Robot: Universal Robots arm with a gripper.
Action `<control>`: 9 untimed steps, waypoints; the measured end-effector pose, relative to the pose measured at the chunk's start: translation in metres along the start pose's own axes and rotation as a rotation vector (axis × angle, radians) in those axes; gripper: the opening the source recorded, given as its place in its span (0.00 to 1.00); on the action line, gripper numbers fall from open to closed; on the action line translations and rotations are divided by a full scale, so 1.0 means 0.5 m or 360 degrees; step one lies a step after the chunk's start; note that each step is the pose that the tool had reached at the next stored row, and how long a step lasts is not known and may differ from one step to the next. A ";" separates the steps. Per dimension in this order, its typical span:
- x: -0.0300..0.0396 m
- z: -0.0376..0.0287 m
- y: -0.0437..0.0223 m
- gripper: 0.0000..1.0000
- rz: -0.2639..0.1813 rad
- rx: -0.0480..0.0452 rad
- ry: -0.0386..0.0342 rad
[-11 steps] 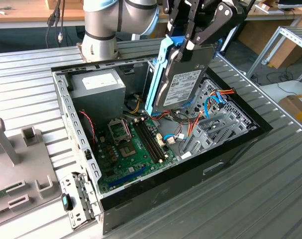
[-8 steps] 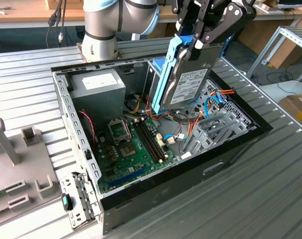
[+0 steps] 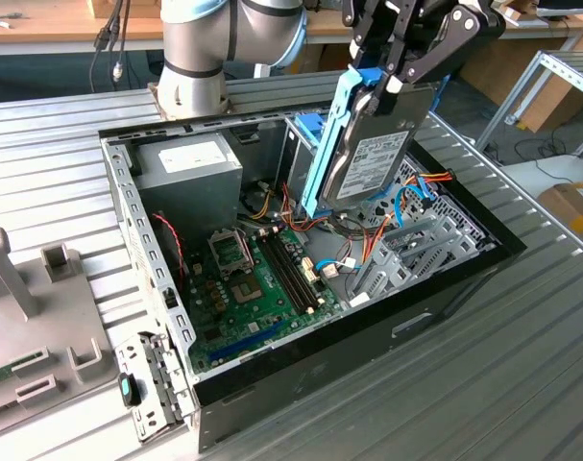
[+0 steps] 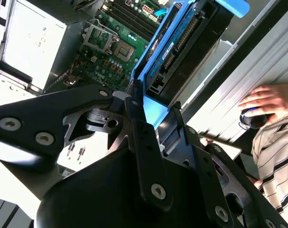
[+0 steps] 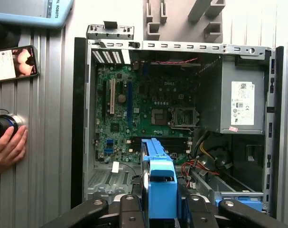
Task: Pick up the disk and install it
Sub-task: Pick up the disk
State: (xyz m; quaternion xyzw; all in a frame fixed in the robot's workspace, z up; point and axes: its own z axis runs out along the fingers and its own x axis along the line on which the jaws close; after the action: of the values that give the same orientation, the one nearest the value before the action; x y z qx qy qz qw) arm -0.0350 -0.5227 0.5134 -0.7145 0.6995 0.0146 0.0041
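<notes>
The claw (image 3: 395, 84) is clamped on the disk's (image 3: 373, 158) upper end, holding it tilted above the open computer case (image 3: 368, 328).

Counted one disk (image 3: 373, 154), clamped in one end effector (image 3: 392, 84) on one robot arm (image 3: 214, 38). Counted one open computer case (image 3: 128, 221) on one ribbed metal counter (image 3: 483, 403). Inside the case, found one motherboard (image 3: 238, 298), one power supply (image 3: 190, 163) and one processor socket (image 3: 224, 252). Next to the case, at the exterior view's left, noted one grey fixture (image 3: 22, 317). In the first wrist view, tallied one phone (image 5: 14, 63) and one hand (image 5: 7, 148) on the counter.
</notes>
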 end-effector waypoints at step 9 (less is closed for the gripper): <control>0.001 0.002 -0.024 0.36 0.0000 0.0000 0.0000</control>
State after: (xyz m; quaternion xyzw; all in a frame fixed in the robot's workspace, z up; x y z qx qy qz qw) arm -0.0231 -0.5227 0.5122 -0.7145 0.6995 0.0146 0.0040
